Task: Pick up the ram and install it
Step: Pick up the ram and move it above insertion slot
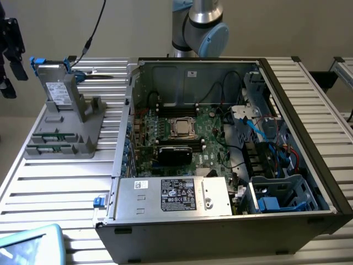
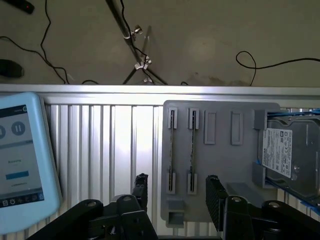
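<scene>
Pincer spread wide, nothing pinched; ram and 2nd stick stand on edge in grey holder slots, under it, betw. its two fingers. Hard drive lies past one finger.

- A big open computer box sits on the silver table.
- A grey drive stands in a grey holder, on the exterior view's left.
- A blue screen lies nearer.

Power supply: black label with white print and marks, too small to read. Hard drive: white sticker with dense print, illegible. Touchscreen pendant: pause symbol on a round button; the wording beneath is blurred.
</scene>
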Tool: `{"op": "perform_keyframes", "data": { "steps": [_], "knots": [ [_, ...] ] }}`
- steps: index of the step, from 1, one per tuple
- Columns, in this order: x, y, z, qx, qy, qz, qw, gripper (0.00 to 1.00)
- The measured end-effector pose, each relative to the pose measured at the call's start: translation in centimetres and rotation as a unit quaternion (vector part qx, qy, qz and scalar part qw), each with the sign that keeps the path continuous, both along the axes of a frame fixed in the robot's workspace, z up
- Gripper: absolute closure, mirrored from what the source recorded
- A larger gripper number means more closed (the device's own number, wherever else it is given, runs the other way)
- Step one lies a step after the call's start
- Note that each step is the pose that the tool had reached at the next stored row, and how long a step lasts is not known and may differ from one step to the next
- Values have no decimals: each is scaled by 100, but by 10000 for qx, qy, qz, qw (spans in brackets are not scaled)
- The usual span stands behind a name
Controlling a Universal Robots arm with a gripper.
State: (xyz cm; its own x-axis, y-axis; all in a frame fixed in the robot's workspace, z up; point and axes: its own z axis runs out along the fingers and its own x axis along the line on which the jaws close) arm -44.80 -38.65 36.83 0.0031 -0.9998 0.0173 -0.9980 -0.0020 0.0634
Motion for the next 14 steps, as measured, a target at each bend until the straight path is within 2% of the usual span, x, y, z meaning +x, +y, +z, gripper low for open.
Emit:
{"op": "perform_keyframes", "data": {
  "steps": [14],
  "knots": [
    [0,0,-84,0,0,0,10000,41]
  ]
}}
